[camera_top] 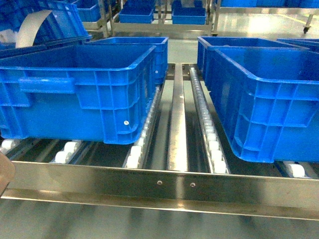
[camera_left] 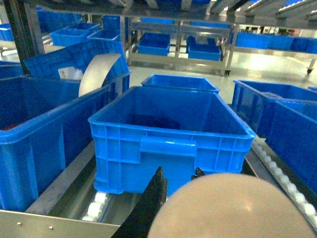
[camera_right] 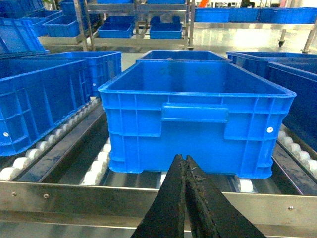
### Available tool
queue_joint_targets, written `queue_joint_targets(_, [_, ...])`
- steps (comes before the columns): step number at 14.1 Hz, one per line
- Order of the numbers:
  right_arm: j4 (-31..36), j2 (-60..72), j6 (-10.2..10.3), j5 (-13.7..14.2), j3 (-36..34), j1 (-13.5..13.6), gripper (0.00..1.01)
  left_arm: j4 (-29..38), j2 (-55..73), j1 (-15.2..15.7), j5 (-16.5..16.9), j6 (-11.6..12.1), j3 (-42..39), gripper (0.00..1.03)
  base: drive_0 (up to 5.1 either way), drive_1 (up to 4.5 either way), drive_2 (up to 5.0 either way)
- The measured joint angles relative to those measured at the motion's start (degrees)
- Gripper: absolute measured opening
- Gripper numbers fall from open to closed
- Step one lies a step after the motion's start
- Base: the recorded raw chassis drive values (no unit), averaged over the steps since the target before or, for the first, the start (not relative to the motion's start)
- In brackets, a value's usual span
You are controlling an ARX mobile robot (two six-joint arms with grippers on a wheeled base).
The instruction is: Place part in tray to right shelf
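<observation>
The beige part [camera_left: 233, 208] fills the bottom of the left wrist view as a rounded cream surface. My left gripper [camera_left: 178, 173] is closed on it; the left finger [camera_left: 156, 196] shows beside it and only the tip of the other finger peeks over its top. A sliver of the part [camera_top: 5, 174] shows at the left edge of the head view. The part is in view. My right gripper [camera_right: 185, 157] is shut and empty, hovering just before the shelf's front rail [camera_right: 99, 196], facing a blue bin [camera_right: 198, 119].
Blue bins stand on the roller shelf: a left one [camera_top: 79, 94] and a right one [camera_top: 269, 104], with a steel divider [camera_top: 178, 119] and roller tracks between. Another beige scoop [camera_top: 31, 27] leans in a back-left bin. More bins sit on racks behind.
</observation>
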Motion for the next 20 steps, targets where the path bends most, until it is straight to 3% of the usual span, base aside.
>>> queue_joint_targets(4, [0.02, 0.0, 0.0, 0.0, 0.0, 0.0, 0.02, -0.68, -2.01, 6.05, 5.81, 0.11, -3.56, 0.12, 0.0, 0.0, 0.0])
queue_joint_targets(13, [0.02, 0.0, 0.02, -0.02, 0.0, 0.0, 0.02, -3.41, -12.0, 5.88, 6.27, 0.17, -10.45, 0.12, 0.0, 0.0, 0.0])
queue_joint_targets(14, [0.02, 0.0, 0.02, -0.02, 0.0, 0.0, 0.02, -5.75, -13.7, 5.88, 6.29, 0.17, -10.64, 0.12, 0.0, 0.0, 0.0])
queue_joint_targets(15, [-0.02, 0.0, 0.02, 0.0, 0.0, 0.0, 0.02, -12.76, -19.74, 5.88, 6.34, 0.15, -11.45, 0.12, 0.0, 0.0, 0.0])
queue_joint_targets(20, [0.0, 0.0, 0.02, 0.0, 0.0, 0.0, 0.02, -11.85, -22.53, 5.88, 6.29, 0.22, -12.44, 0.12, 0.0, 0.0, 0.0])
